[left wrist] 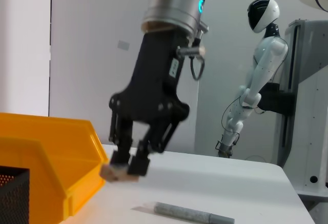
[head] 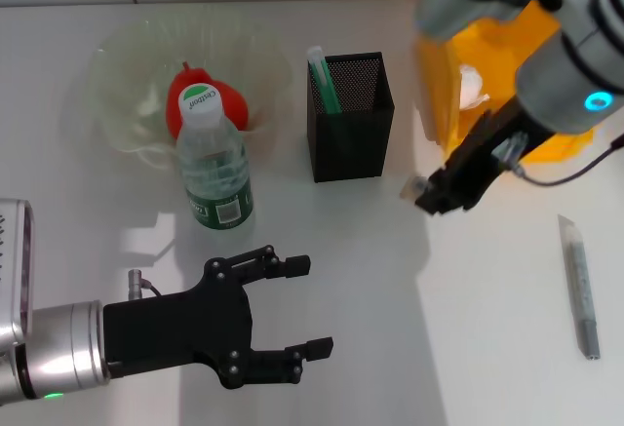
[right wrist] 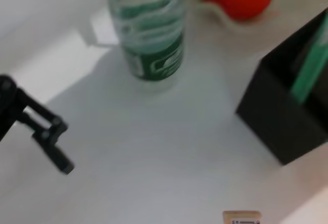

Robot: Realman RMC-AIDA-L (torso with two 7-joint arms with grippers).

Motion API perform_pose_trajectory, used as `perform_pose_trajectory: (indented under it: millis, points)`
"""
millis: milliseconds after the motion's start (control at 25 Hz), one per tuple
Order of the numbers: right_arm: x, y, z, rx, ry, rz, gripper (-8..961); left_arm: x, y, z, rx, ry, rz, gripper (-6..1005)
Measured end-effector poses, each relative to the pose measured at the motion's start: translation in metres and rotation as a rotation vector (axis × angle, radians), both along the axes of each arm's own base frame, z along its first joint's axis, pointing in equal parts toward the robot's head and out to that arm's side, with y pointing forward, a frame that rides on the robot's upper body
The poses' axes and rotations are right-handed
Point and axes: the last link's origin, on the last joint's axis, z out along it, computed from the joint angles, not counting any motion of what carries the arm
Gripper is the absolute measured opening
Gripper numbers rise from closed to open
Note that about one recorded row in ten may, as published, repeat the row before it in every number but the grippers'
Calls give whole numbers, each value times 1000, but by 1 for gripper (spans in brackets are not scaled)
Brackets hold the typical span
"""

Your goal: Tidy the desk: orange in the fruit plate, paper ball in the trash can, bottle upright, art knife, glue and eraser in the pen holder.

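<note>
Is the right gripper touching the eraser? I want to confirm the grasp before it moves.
Touching. The left wrist view shows the right gripper with its fingertips closed on the eraser, held above the desk beside the trash can.

A robotics lab is suggested: a white humanoid robot [left wrist: 256, 75] is seen on a stand beyond the white desk [left wrist: 230, 183], backed by bare walls.
</note>
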Motion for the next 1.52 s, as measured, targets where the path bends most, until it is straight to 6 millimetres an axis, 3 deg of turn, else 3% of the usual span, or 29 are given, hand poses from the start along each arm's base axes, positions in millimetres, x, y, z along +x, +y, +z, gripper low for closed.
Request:
perform_pose_trajectory:
  millis: [120, 280, 840, 1160, 1400, 1440, 1480, 1520]
  points:
    - [-9, 9, 21, 79, 24, 37, 255, 1, 0, -1, -2, 0, -1, 842]
    - [-18, 21, 27, 139, 61, 100, 260, 2, 0, -3, -5, 1, -6, 842]
    - [-16, 53, -17, 193, 99, 177, 297, 4, 1, -5, -14, 12, -19, 842]
    - [-15, 55, -27, 174, 163, 167, 318, 4, 2, -5, -14, 13, -21, 842]
    - [-22, 41, -15, 142, 150, 124, 505, 5, 2, -5, -14, 12, -21, 842]
    - [-22, 32, 2, 172, 132, 71, 552, 5, 2, -5, -15, 12, -24, 842]
    - [-22, 32, 2, 172, 132, 71, 599, 5, 2, -5, -15, 12, -24, 842]
    - [-17, 22, 20, 224, 103, 14, 645, 5, 2, -5, -17, 12, -25, 842]
